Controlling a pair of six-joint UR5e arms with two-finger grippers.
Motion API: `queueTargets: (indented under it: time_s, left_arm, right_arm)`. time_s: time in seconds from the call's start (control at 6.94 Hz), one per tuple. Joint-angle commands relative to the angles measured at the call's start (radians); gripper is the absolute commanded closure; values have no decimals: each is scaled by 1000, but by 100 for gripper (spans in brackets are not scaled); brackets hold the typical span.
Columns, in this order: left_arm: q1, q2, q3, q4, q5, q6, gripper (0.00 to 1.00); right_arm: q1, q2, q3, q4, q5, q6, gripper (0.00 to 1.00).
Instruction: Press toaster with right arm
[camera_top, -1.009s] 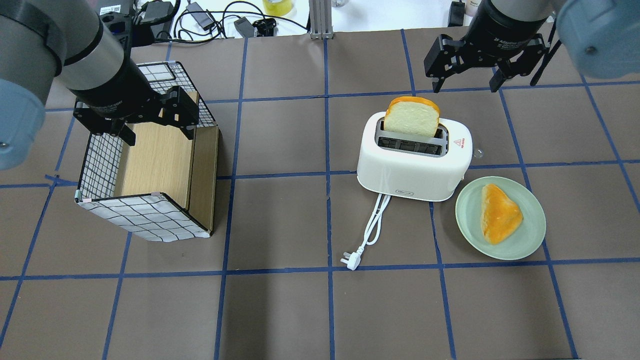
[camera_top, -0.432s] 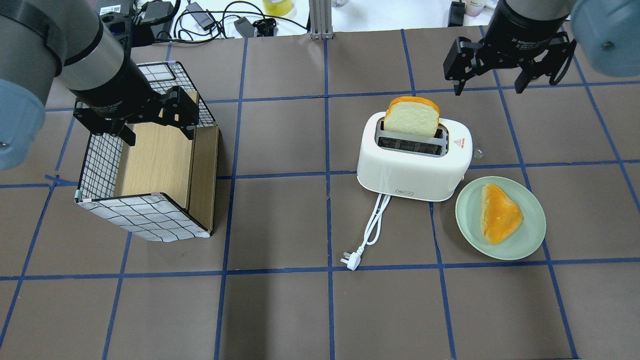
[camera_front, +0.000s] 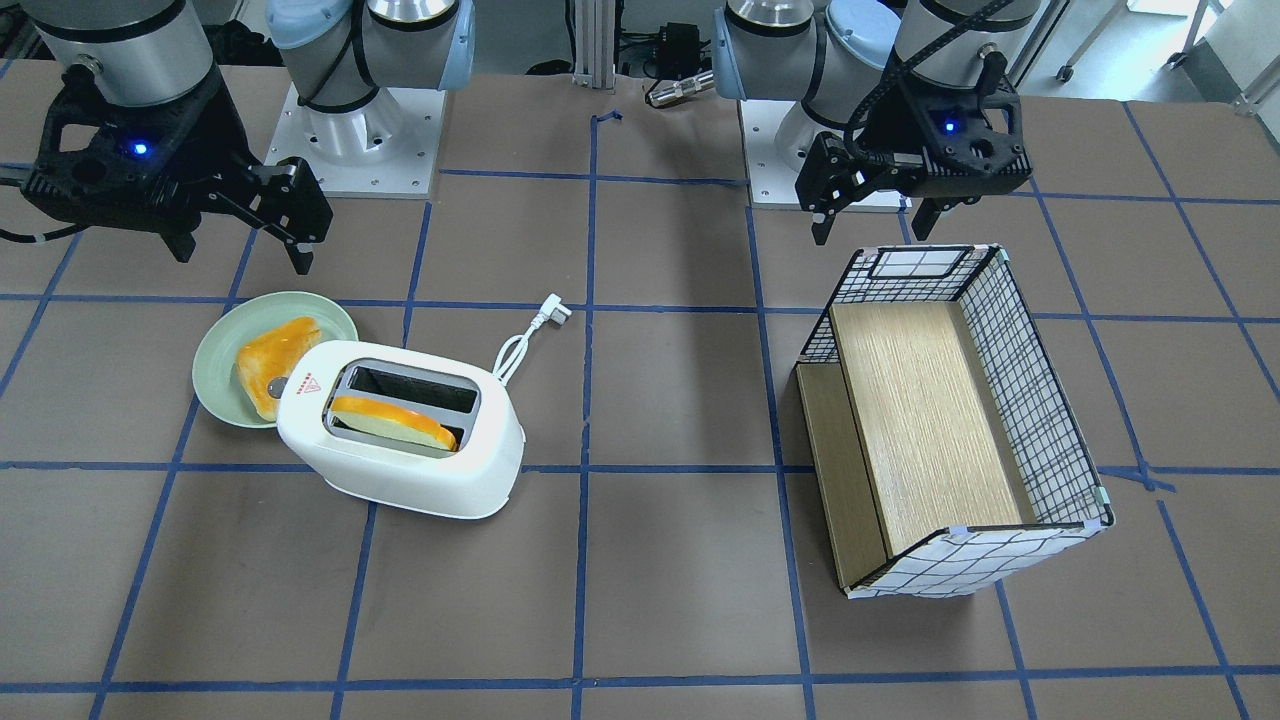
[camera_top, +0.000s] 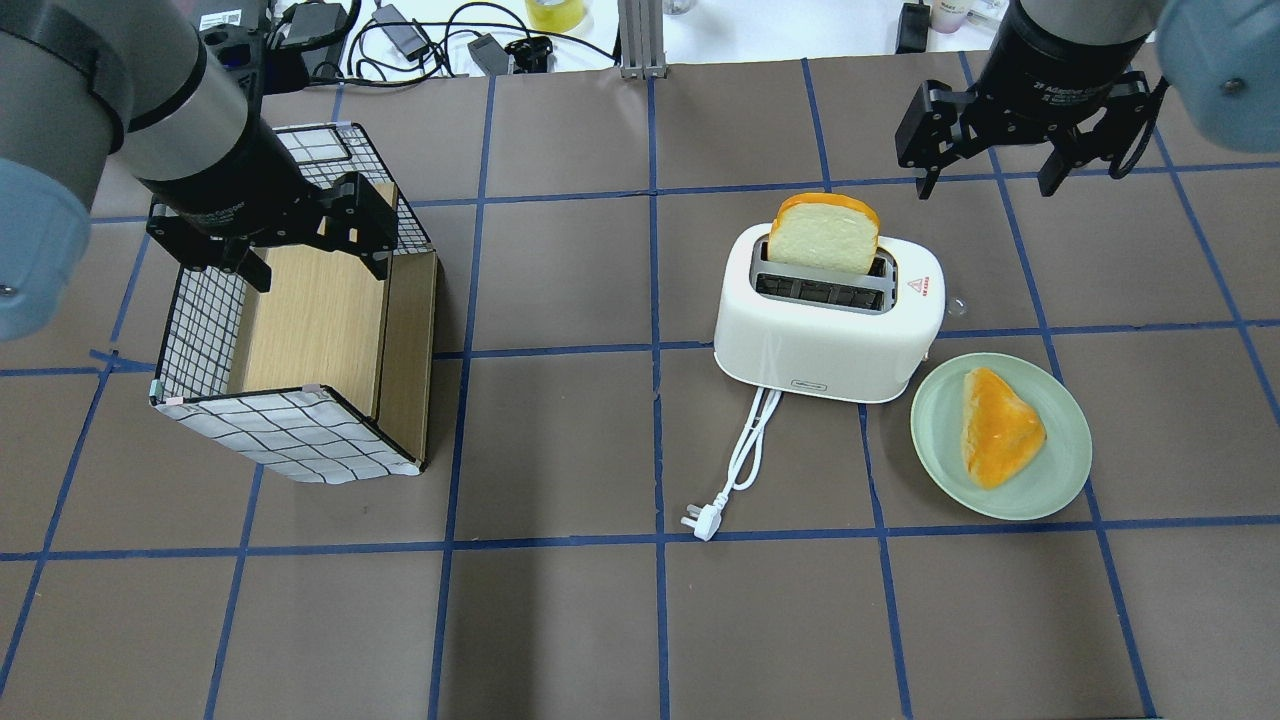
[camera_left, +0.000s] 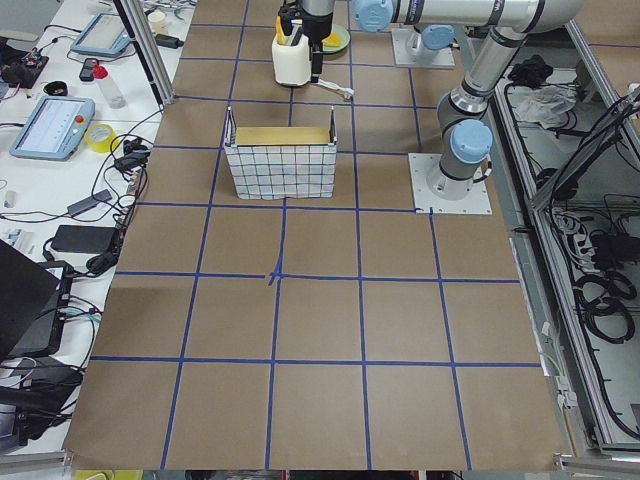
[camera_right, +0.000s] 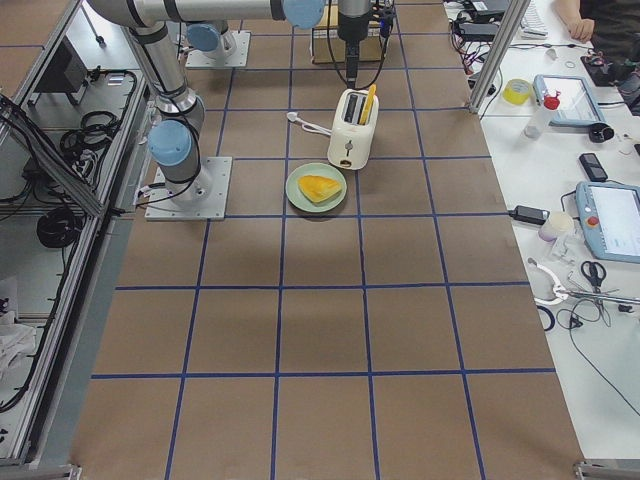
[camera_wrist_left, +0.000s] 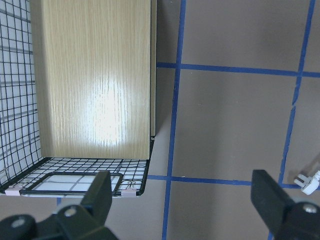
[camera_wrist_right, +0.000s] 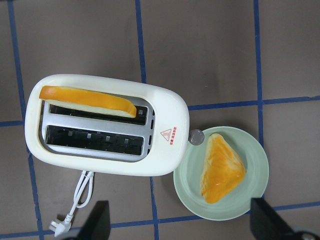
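Note:
The white toaster (camera_top: 820, 345) stands right of the table's centre, with a slice of bread (camera_top: 822, 235) upright in its far slot. It also shows in the front-facing view (camera_front: 400, 475) and in the right wrist view (camera_wrist_right: 165, 155), where its round grey knob (camera_wrist_right: 196, 136) is at the end beside the plate. My right gripper (camera_top: 987, 188) is open and empty. It hangs beyond the toaster's knob end and touches nothing; it also shows in the front-facing view (camera_front: 243, 258). My left gripper (camera_top: 318, 272) is open and empty over the wire basket.
A pale green plate (camera_top: 1060, 480) with a pastry (camera_top: 1000, 425) lies beside the toaster's knob end. The toaster's white cord and plug (camera_top: 700, 522) trail toward the near side. A wire basket (camera_top: 290, 430) with wooden panels stands at the left.
My right gripper has moved to the right and a little toward me, still open. The left arm, toaster and bread have not moved.

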Motion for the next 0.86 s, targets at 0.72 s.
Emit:
queueTargets:
  time_s: [0.72]
  left_arm:
    - [0, 0, 0, 0, 0, 0, 0]
  right_arm:
    - [1, 3, 3, -5, 70, -6, 0]
